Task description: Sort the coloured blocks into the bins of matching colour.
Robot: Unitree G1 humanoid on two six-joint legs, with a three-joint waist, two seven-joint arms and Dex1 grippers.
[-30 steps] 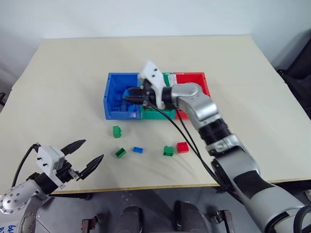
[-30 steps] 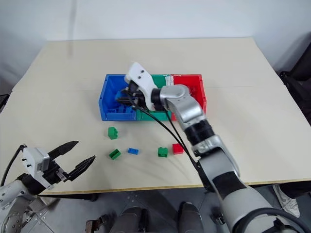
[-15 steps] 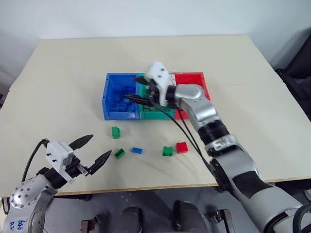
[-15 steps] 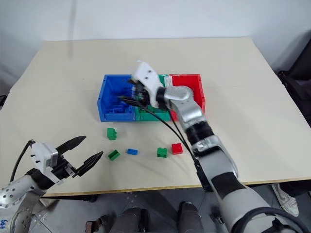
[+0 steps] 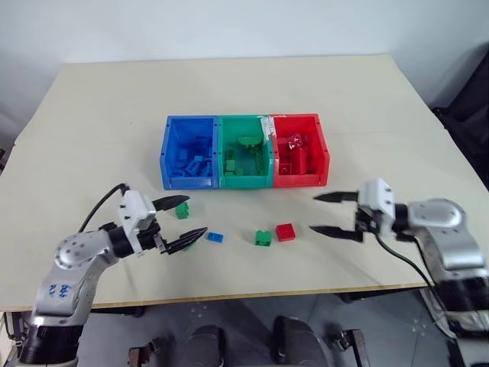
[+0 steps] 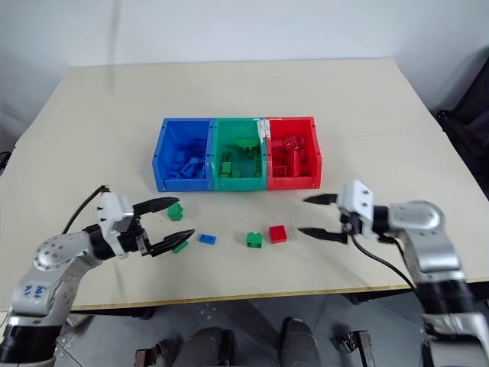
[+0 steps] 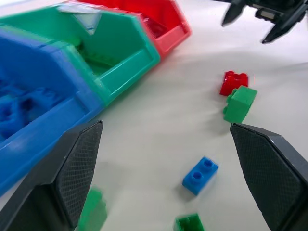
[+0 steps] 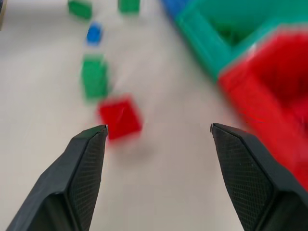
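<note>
The right end effector [image 5: 334, 213] is part open and empty, with the red block [image 5: 286, 232] lying just ahead of its tips, nearer than the wider open, empty left end effector [image 5: 180, 219].

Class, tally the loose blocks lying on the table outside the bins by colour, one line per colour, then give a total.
Green blocks: 3
Blue block: 1
Red block: 1
Total: 5

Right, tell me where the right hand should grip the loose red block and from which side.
Pinch the red block across its two flat side walls, coming down from above. It sits studs-up, near a green block on one side, so close the right hand on the free faces.
</note>
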